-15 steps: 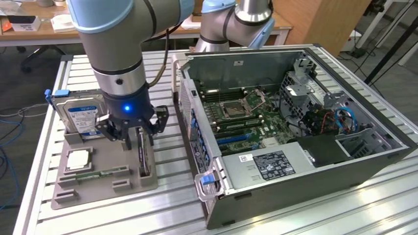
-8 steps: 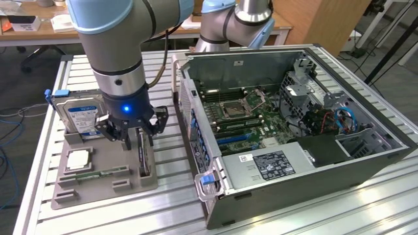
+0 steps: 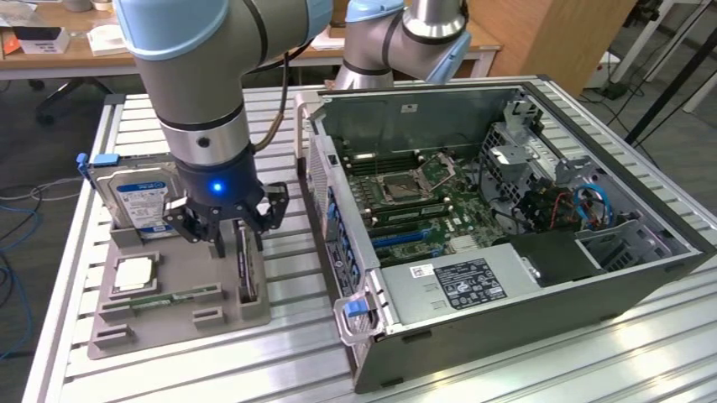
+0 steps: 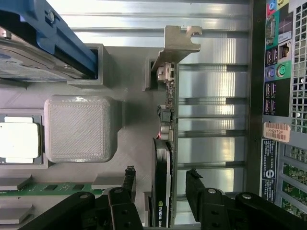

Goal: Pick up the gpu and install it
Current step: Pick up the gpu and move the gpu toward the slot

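End effector [image 4: 161,171] straddles the on-edge gpu [image 4: 162,187], wrist view showing gaps.

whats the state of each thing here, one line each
gpu, on edge in the tray slot, not lifted
gripper, open, fingers either side of the gpu, apart from it
hard drive, upright in the tray
processor chip, flat in its recess
memory stick, lying in its slot
computer case, side open, motherboard exposed

Open hand [image 3: 238,238] straddles the upright gpu [image 4: 159,191], with a clear gap on each side. Hard drive [image 3: 140,200] stands near on the exterior view's left, computer case [image 3: 321,180] wall near on its right.
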Controlling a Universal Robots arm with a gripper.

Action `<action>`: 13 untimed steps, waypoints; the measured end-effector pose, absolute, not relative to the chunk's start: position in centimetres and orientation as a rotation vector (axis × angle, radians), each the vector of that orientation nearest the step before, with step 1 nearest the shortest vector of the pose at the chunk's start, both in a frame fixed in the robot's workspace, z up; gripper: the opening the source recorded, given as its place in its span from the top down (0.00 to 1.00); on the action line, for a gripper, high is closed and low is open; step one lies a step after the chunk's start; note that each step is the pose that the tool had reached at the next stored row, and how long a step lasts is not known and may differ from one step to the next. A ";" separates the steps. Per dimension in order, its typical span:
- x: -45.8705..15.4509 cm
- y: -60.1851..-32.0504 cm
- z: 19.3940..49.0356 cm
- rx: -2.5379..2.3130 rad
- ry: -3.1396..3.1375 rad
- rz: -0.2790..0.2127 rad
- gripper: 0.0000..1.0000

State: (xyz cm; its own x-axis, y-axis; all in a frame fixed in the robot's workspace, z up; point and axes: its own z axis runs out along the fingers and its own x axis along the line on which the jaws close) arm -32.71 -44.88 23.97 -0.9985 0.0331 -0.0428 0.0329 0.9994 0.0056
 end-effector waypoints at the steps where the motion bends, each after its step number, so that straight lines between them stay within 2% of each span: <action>1: -32.7 -44.9 24.0 0.051 3.098 0.008 0.46; 13: -32.7 -44.9 23.8 0.051 3.098 0.008 0.46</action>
